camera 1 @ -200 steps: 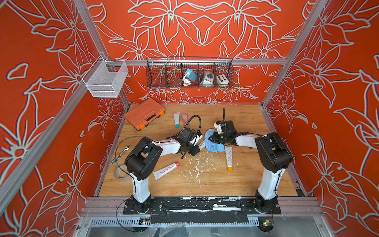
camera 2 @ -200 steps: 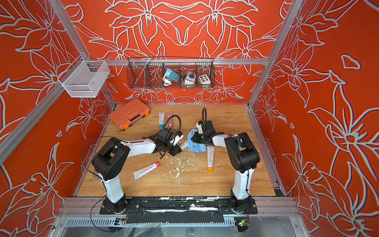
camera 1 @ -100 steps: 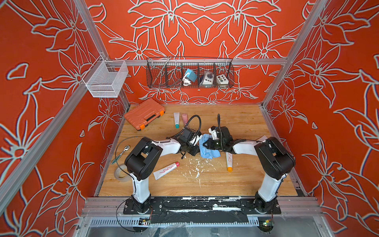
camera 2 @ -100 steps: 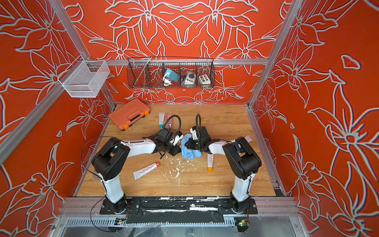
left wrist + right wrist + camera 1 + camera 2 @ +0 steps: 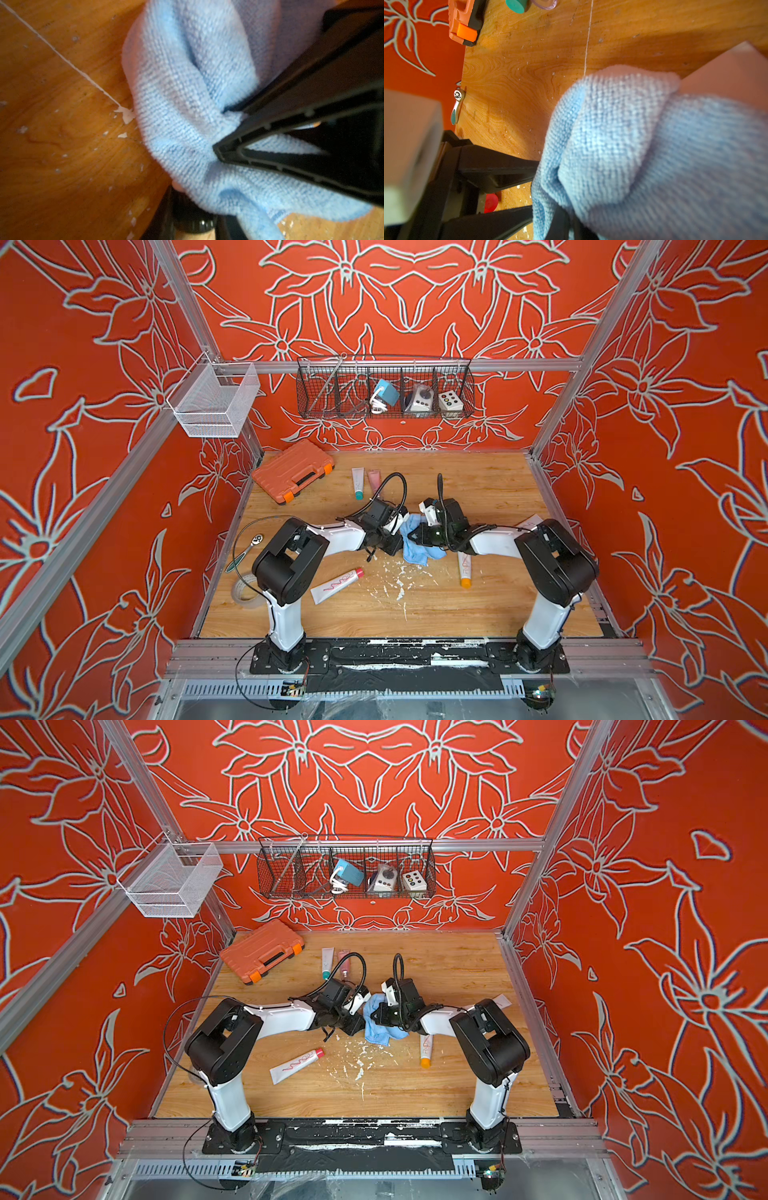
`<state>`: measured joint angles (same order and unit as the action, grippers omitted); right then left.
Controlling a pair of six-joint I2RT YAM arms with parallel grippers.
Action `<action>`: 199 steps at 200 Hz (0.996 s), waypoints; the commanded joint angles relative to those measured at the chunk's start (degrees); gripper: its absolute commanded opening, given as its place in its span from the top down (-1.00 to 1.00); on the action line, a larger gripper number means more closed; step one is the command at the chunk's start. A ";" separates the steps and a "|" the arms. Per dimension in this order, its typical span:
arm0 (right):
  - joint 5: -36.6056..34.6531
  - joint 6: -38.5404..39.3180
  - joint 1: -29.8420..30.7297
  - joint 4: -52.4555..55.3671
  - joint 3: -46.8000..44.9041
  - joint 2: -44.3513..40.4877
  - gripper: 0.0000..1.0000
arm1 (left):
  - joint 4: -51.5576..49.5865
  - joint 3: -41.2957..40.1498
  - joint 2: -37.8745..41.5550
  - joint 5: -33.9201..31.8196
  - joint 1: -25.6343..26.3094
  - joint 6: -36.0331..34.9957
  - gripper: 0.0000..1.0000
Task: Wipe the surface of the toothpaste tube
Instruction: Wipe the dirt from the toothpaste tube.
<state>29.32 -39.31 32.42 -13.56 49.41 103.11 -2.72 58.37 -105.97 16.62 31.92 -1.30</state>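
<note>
Two grippers meet tip to tip at the middle of the table (image 5: 490,485). The right gripper (image 5: 411,536) is clamped tight on a bunched light-blue cloth (image 5: 415,553); in the left wrist view its black fingers (image 5: 291,108) pinch a fold of the fabric between them. The left gripper (image 5: 392,545) is closed as well, on the toothpaste tube (image 5: 177,186), which is mostly covered by the cloth. A pale pinkish sliver shows at the fabric's edge, just beside the left gripper's own fingers, and the tube's broad flat end sticks out past the cloth on the side away from that gripper. The cloth drapes over that spot and trails down onto the wood on the side toward the arms' bases. White flecks (image 5: 395,578) are scattered over the boards just in front of the cloth. Two more tubes lie flat there, clear of both grippers: a red-capped tube (image 5: 334,585) near the left arm and an orange-capped tube (image 5: 465,570) partly under the right arm. Farther back, a teal-capped tube (image 5: 357,483) and a pink tube (image 5: 374,480) lie side by side, near an orange case (image 5: 293,470). By the table's left edge are a ratchet wrench (image 5: 249,549) and a roll of tape (image 5: 245,593). A black wire basket (image 5: 316,398) hangs on the back wall.
</note>
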 commanded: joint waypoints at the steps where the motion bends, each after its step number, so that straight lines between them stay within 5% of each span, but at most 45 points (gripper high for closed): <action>1: -0.07 1.03 1.41 8.81 0.61 1.34 1.00 | 0.92 -0.01 1.59 0.82 -0.19 -0.11 0.73; 199: -3.02 7.50 -10.22 17.28 9.84 8.28 1.00 | 0.92 -0.36 2.15 2.69 -0.19 -0.63 0.75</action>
<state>32.67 -33.76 24.12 -1.61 58.11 108.01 -1.76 58.33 -105.93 16.56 31.75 -1.28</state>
